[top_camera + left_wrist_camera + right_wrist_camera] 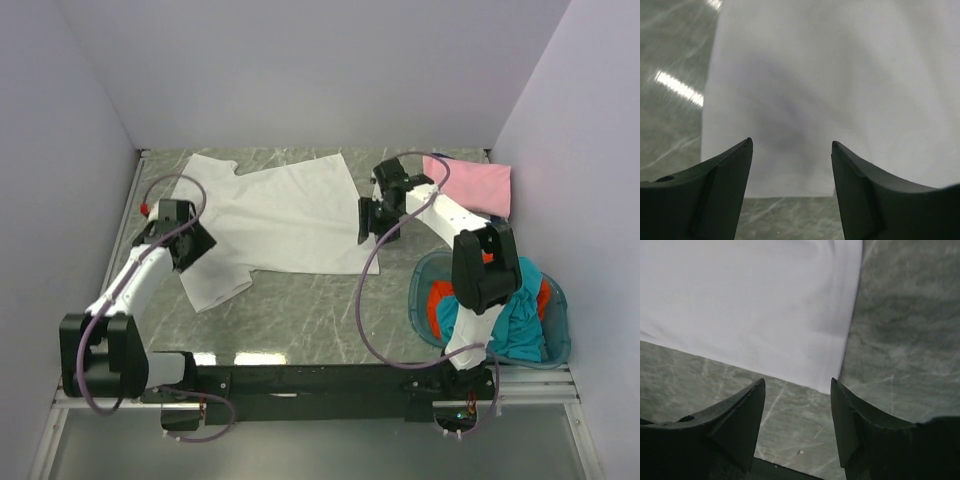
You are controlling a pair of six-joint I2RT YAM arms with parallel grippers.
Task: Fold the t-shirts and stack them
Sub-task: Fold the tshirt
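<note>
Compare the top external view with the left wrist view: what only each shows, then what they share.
Only top external: the pink t-shirt, the blue basket holding a teal t-shirt and an orange-red t-shirt, and the right hand. Only left wrist: the open left hand seen close, nothing between its fingers. Both: the white t-shirt spread on the marbled table.

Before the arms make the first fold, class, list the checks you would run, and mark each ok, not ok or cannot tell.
1. White t-shirt spread flat on the table: ok.
2. Left gripper open over its cloth: ok.
3. Right gripper open at its corner: ok.
4. Either gripper touching the cloth: cannot tell.
5. Pink t-shirt lying apart from it: ok.
6. Teal t-shirt and orange-red t-shirt in the basket: ok.
</note>
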